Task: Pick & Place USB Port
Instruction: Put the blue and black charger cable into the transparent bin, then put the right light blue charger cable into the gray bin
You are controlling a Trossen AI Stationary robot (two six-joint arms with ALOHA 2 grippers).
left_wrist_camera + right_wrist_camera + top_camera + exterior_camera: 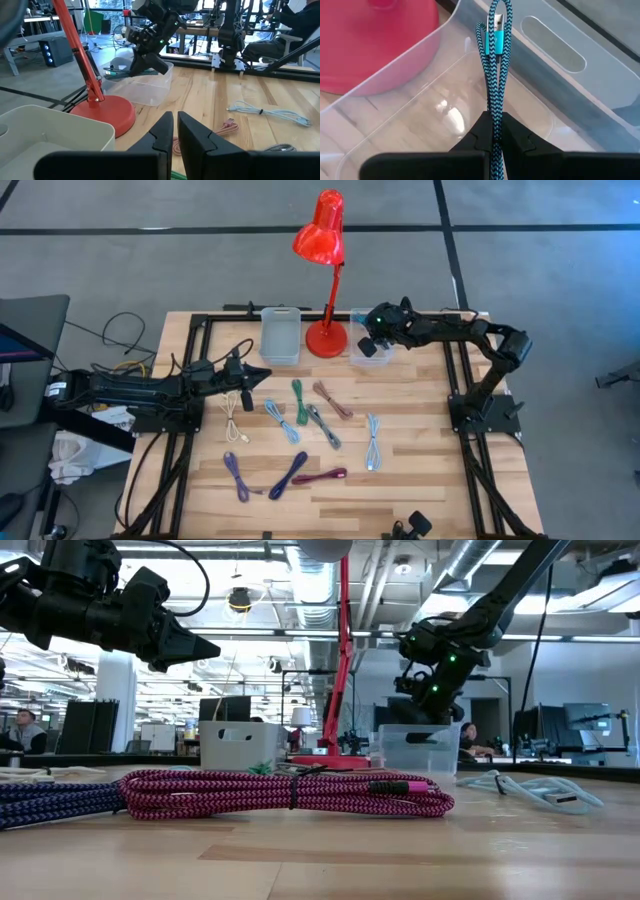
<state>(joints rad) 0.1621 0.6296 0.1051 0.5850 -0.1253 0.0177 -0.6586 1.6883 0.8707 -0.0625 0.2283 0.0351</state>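
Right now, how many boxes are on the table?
2. A grey bin stands beside the red lamp on the left arm's side; a clear bin on its other side, below the right gripper holding a blue cable.

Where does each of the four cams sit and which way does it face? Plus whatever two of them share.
High view: overhead, angled down; both arms over the table, cables spread between them.
Low view: at tabletop height, level across a pink cable into the room; both arms enter from above.
Left wrist view: behind the left gripper, shut and empty, facing the red lamp and the other arm.
Right wrist view: behind the right gripper, shut on a blue cable, looking into the clear bin.
Shared: both wrist views show the clear bin and the lamp base.
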